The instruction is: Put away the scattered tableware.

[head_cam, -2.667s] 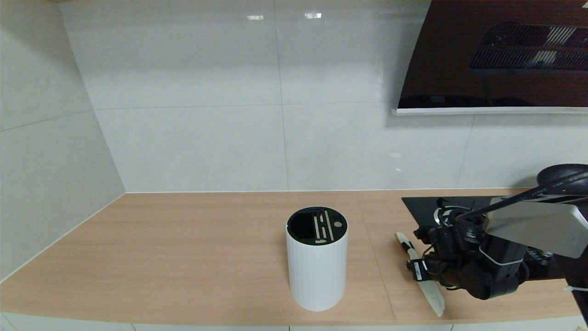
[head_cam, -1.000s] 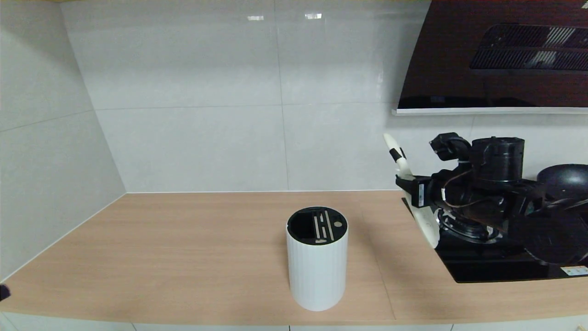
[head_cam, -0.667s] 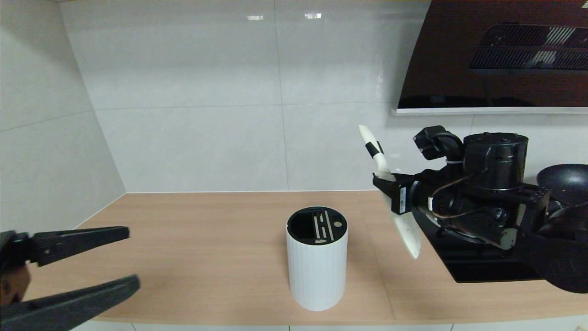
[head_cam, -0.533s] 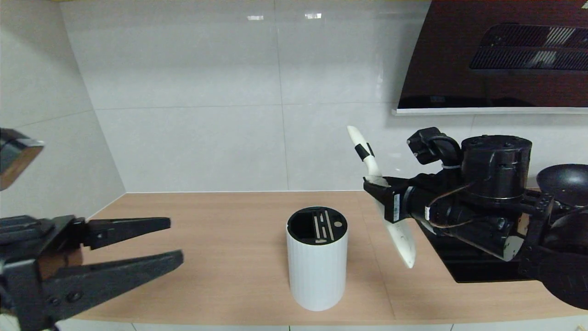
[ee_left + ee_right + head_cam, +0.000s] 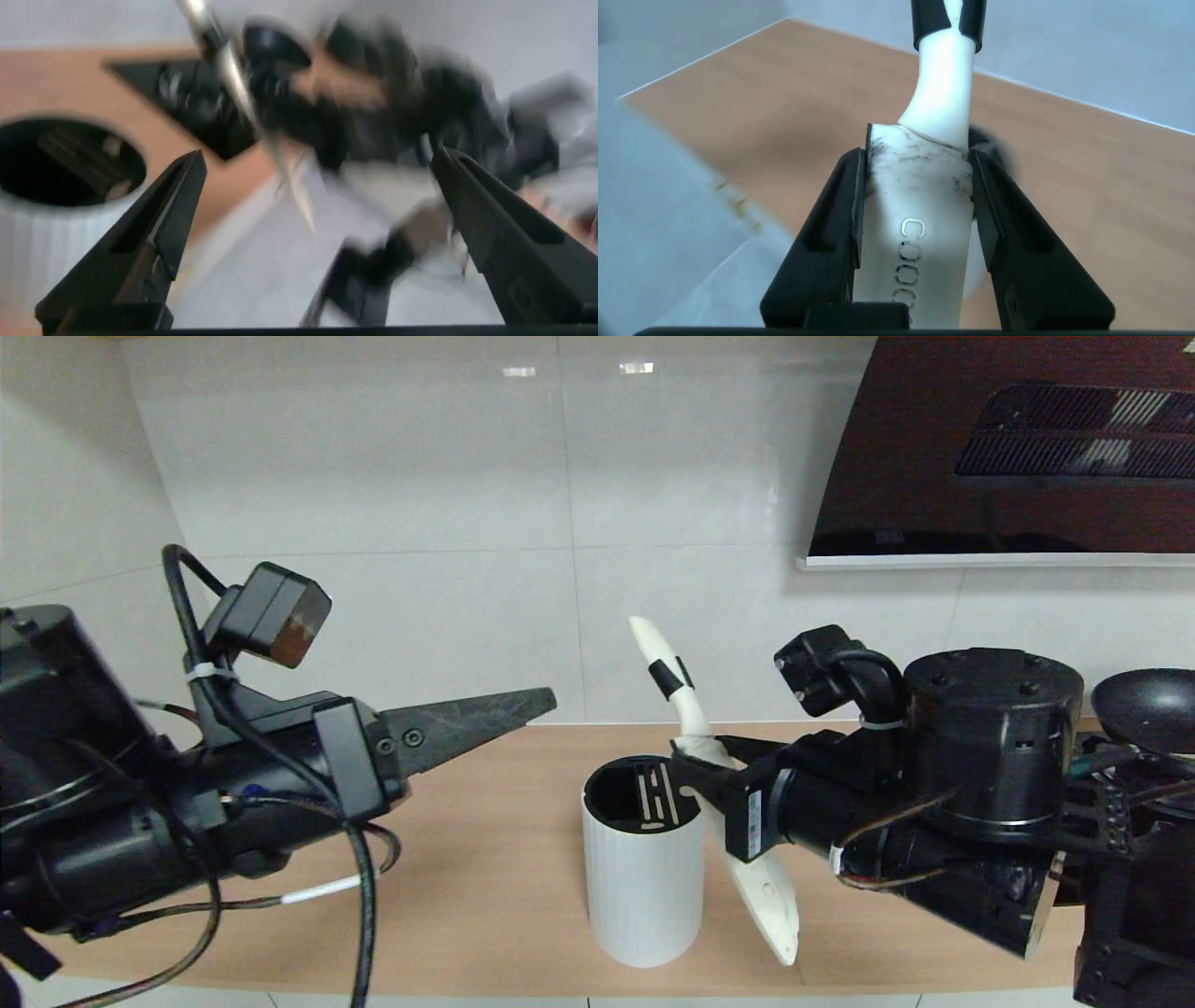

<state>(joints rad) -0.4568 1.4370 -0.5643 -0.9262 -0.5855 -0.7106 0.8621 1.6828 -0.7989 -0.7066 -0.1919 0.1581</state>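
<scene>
The wooden countertop (image 5: 485,887) runs along a white tiled wall (image 5: 392,523), with a dark range hood (image 5: 1008,448) up on the right. Near the counter's front edge stands the white ribbed holder (image 5: 644,887), upright. Its black top has one large opening and several narrow slots.

The left gripper (image 5: 318,159) hangs in the air left of the holder and points toward it. The head view shows one of its fingers (image 5: 467,714) in profile. The left wrist view shows both fingers spread wide with nothing between them, and beyond them the holder's top and, blurred, the other arm.

The right gripper (image 5: 700,767) is just right of the holder's rim, clamped on the white knife (image 5: 691,719). In the head view the knife is tilted, with its black-banded handle up toward the wall and its blade tip down beside the holder's right wall, off the counter. The right wrist view shows the two fingers (image 5: 845,215) pressed against the blade where it meets the handle.
</scene>
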